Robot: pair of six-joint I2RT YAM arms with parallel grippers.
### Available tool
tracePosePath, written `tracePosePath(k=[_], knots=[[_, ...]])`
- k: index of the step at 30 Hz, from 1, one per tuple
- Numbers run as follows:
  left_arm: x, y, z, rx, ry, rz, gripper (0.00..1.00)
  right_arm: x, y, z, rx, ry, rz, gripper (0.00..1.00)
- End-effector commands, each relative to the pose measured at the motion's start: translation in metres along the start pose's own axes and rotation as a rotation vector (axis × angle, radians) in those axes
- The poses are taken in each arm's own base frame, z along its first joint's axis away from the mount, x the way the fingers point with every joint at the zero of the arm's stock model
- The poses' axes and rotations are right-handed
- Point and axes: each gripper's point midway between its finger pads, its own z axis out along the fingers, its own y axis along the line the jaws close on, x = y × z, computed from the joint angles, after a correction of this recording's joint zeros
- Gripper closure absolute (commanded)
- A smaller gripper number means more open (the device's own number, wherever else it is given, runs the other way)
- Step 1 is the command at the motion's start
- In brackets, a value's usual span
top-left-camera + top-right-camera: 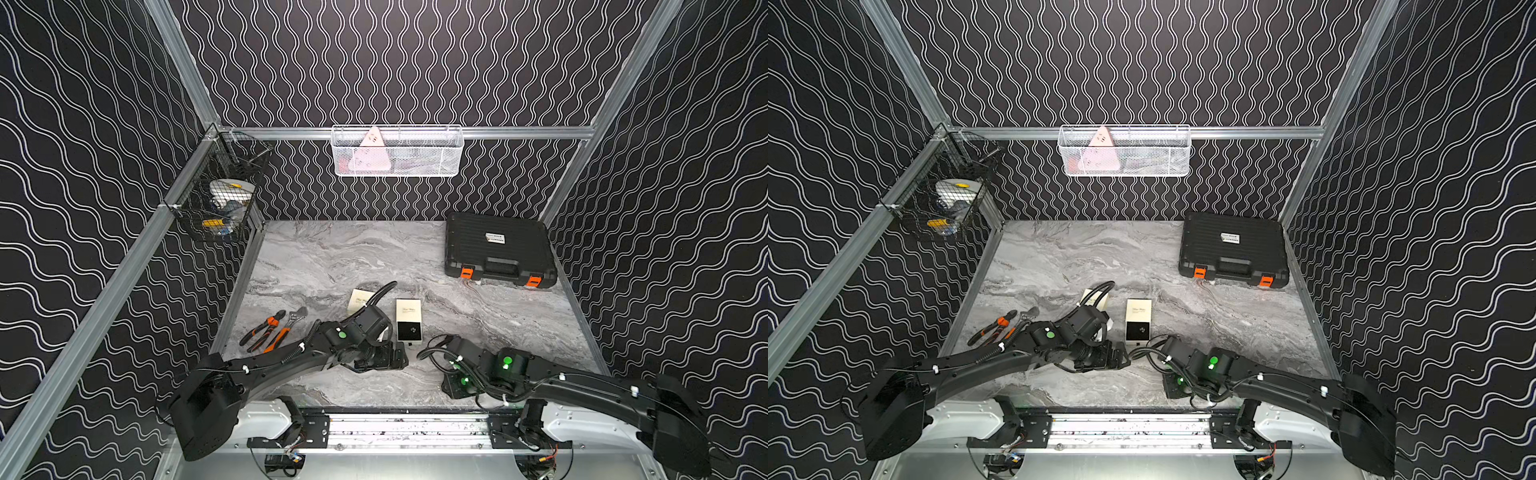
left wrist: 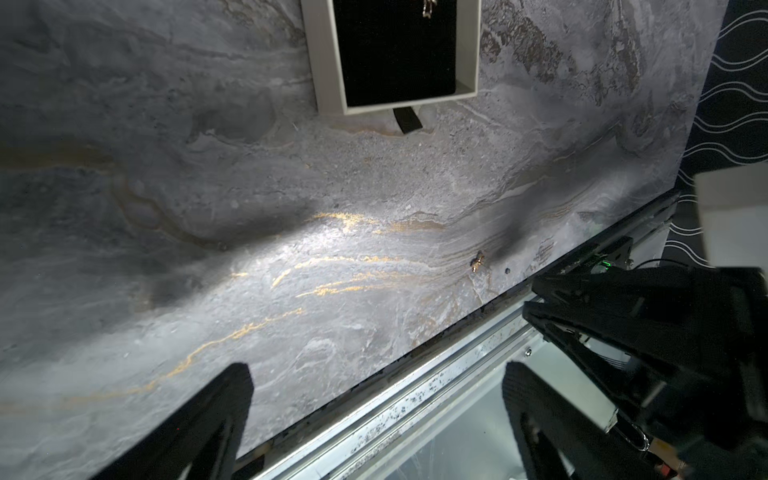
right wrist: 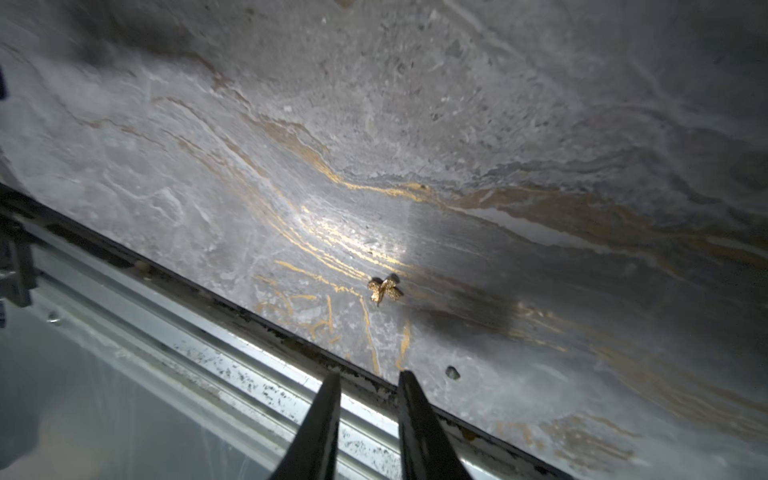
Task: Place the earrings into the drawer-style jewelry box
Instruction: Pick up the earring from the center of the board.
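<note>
Black and narrow, the right claw (image 3: 369, 376) holds nothing; the gold earring (image 3: 384, 289) lies loose on the table (image 3: 540, 124) just ahead, near its front edge. Left claw (image 2: 378, 368) gapes wide, empty. Beyond, the drawer (image 2: 328, 62) sits open, another earring (image 2: 428, 8) inside. Pickup's on, I reckon: reach forward, straddle it, pinch gently. Tiny thing, easy to flick away.

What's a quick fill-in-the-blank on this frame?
1. The drawer stands ____.
2. An earring lies on the ____, near its front edge.
3. The right gripper holds ____.
4. The case has ____ latches.

Missing words: open; table; nothing; orange.
</note>
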Motion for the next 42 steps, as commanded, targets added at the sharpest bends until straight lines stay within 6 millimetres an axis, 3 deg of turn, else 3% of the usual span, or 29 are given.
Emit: tracePosePath(k=[1,31,39,42], knots=[[-0.002,-0.005,0.004,0.036,-0.009,-0.018,0.01,-0.014,0.003,0.006,0.035,-0.061,0.03,0.75],[-0.004,-0.007,0.015,0.02,0.019,-0.012,0.01,-0.014,-0.001,0.032,0.07,-0.05,0.015,0.86],[-0.008,-0.006,0.013,0.01,-0.001,0.002,0.01,-0.015,-0.003,0.032,0.072,-0.061,0.023,1.0],[-0.011,-0.009,0.01,0.009,-0.015,0.031,0.01,-0.017,-0.001,0.029,0.058,-0.074,0.024,1.0]])
